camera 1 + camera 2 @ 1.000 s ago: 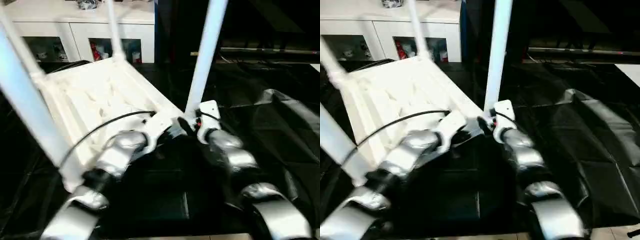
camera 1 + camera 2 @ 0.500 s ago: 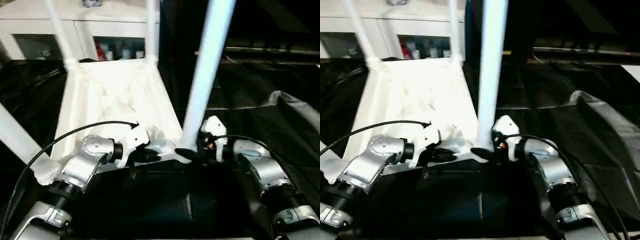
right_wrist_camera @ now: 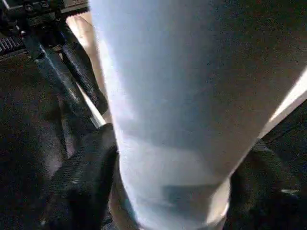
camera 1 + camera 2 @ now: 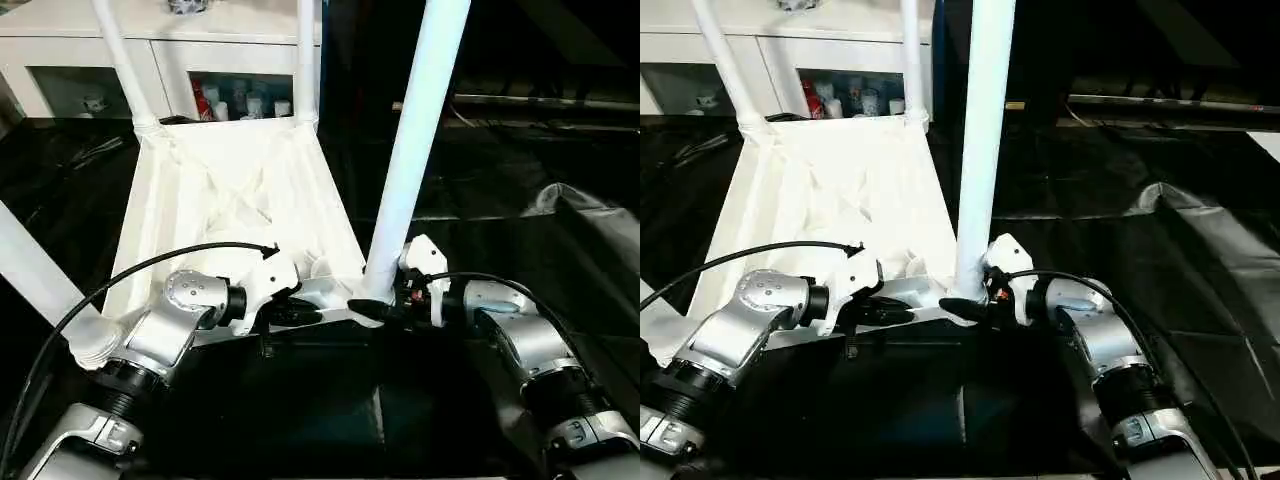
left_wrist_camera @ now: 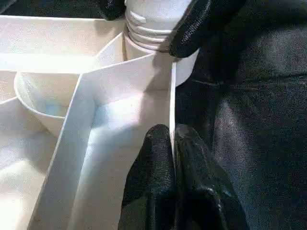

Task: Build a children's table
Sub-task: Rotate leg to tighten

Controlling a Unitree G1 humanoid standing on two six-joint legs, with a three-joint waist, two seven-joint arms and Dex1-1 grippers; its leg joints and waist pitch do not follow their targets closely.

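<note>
Upturned tabletop (image 4: 230, 200) on black sheet (image 4: 520, 180)

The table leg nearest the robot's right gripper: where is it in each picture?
Left eye view: leg rises right of centre.
Right eye view: rises at centre.
Left wrist view: ribbed base at top edge.
Right wrist view: runs down the middle.
Shared landmark: right gripper clasping its base at the tabletop corner.
</note>
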